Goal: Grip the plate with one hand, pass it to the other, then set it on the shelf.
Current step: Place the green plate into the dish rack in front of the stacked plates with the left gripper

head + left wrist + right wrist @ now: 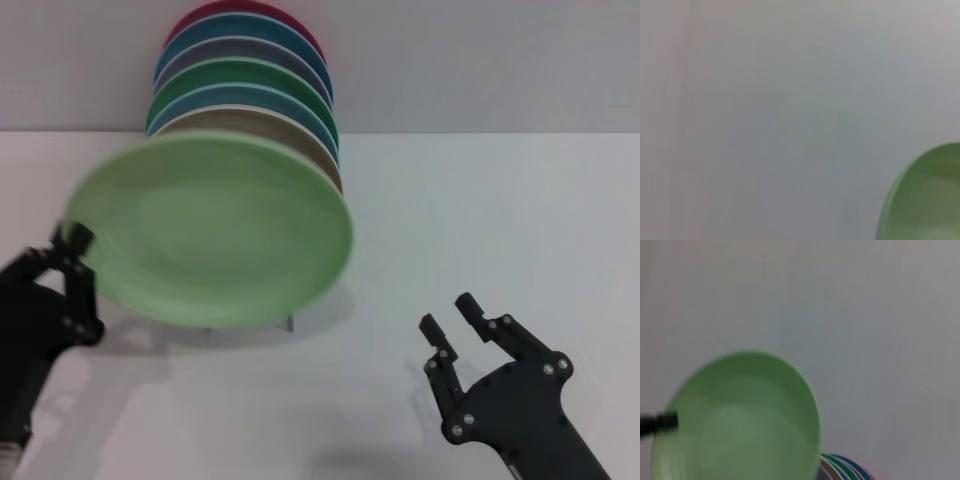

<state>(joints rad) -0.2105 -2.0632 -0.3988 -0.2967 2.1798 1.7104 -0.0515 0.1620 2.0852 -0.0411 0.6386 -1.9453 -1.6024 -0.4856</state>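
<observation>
The light mint-green plate (215,228) is held up in the air, tilted, in front of a row of standing plates. My left gripper (72,250) is shut on the plate's left rim. The plate also shows in the left wrist view (925,197) and in the right wrist view (740,420), where a black finger (657,422) reaches over its rim. My right gripper (450,318) is open and empty, low at the right, apart from the plate. Of the wire shelf only thin legs (290,321) show under the plate.
Several plates stand on edge in a row behind the held plate: a crimson one (245,12) at the back, blue ones, an emerald-green one (240,75) and a tan one (300,135) in front. The white table (480,220) stretches to the right.
</observation>
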